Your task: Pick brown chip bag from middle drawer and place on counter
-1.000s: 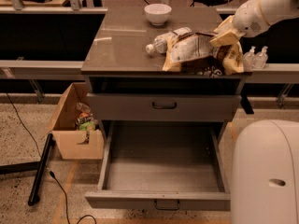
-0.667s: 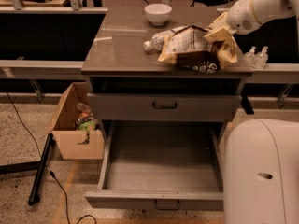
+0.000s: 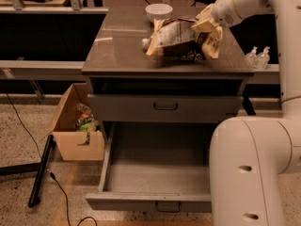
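Observation:
The brown chip bag (image 3: 176, 34) is over the counter (image 3: 117, 51), toward its back right, lying on its side with its tan right end raised. My gripper (image 3: 208, 23) is at that raised end, shut on it; the fingers show above the foil. I cannot tell whether the bag's left end rests on the counter. The middle drawer (image 3: 155, 173) stands pulled out below, its grey floor bare.
A white bowl (image 3: 159, 11) sits at the counter's back, just behind the bag. A clear bottle (image 3: 146, 42) peeks out at the bag's left end. A closed drawer panel (image 3: 164, 107) is above the open drawer. My white arm (image 3: 249, 168) stands at the right. A cardboard box (image 3: 75, 135) is left.
My gripper has moved left and toward the back of the counter, carrying the bag with it from near the front right edge.

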{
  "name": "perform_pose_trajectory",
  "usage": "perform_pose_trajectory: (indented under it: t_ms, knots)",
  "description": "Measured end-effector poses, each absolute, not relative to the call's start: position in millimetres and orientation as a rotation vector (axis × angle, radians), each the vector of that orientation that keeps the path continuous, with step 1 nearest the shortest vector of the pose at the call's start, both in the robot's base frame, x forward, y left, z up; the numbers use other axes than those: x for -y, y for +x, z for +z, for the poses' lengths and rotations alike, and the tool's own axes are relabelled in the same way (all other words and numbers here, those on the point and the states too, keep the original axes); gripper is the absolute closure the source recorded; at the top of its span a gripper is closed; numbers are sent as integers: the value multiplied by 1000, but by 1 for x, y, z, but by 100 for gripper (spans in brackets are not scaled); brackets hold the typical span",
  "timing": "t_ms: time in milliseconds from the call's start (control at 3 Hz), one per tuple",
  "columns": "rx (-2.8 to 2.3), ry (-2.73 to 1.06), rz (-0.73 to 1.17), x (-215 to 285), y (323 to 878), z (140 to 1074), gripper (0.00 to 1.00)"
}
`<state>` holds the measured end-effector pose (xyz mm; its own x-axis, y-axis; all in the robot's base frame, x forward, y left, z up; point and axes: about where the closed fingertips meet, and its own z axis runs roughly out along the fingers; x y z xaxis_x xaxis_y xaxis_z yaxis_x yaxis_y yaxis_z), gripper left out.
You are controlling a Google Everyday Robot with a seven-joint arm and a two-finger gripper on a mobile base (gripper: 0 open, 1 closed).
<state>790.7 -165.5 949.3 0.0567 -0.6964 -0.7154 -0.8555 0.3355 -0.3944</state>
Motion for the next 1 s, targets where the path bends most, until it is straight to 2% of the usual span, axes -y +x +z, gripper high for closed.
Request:
perform_pose_trajectory:
  t_ms: [333, 1000]
  knots:
    - [-1668, -1427, 233, 144, 802, 938, 85]
    - [-1694, -1438, 260, 148, 799, 924, 38]
